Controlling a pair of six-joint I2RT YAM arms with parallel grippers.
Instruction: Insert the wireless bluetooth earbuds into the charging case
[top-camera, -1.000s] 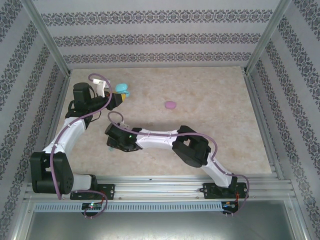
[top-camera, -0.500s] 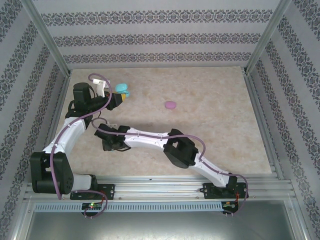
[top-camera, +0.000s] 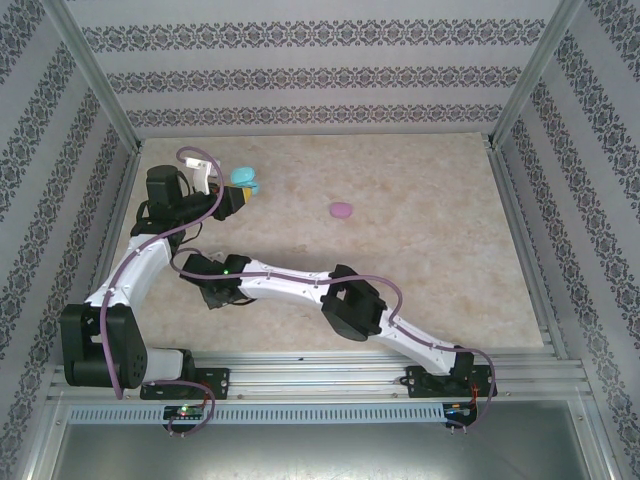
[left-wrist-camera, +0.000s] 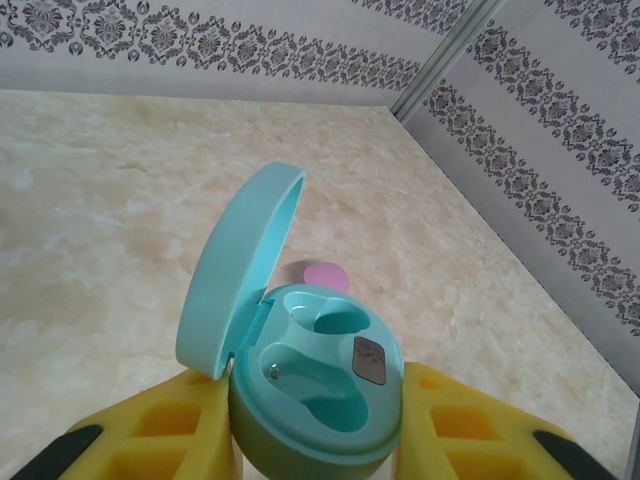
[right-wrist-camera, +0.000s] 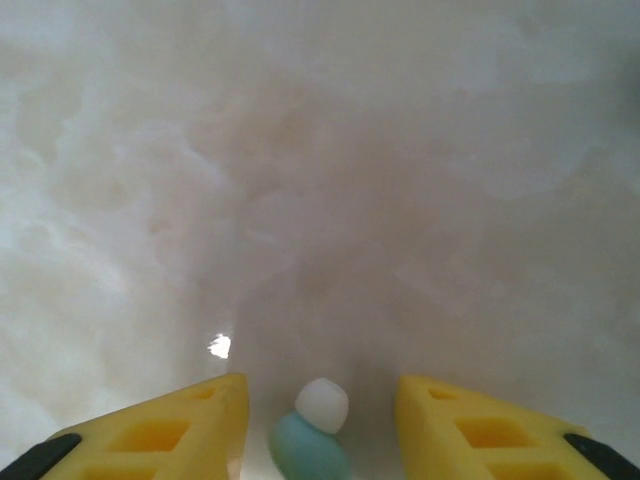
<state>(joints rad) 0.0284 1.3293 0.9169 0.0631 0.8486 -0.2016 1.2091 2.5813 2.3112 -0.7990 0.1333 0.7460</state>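
My left gripper (left-wrist-camera: 312, 392) is shut on the turquoise charging case (left-wrist-camera: 330, 375) and holds it above the table at the far left (top-camera: 243, 181). The case's lid stands open and both of its wells are empty. My right gripper (right-wrist-camera: 318, 400) is low over the table, just in front of the left arm (top-camera: 207, 287), and it is open. A light blue earbud (right-wrist-camera: 308, 445) with a white tip lies on the table between its yellow fingers (right-wrist-camera: 190, 425). It sits nearer the left finger, with a clear gap to the right one.
A closed pink oval case (top-camera: 342, 210) lies on the marble-patterned table, right of the held case; it also peeks out behind the turquoise case (left-wrist-camera: 327, 274). Patterned walls and metal posts (top-camera: 100, 85) close in the table on three sides.
The right arm has turned its gripper and lowered it slightly. The left arm and the case have stayed still.
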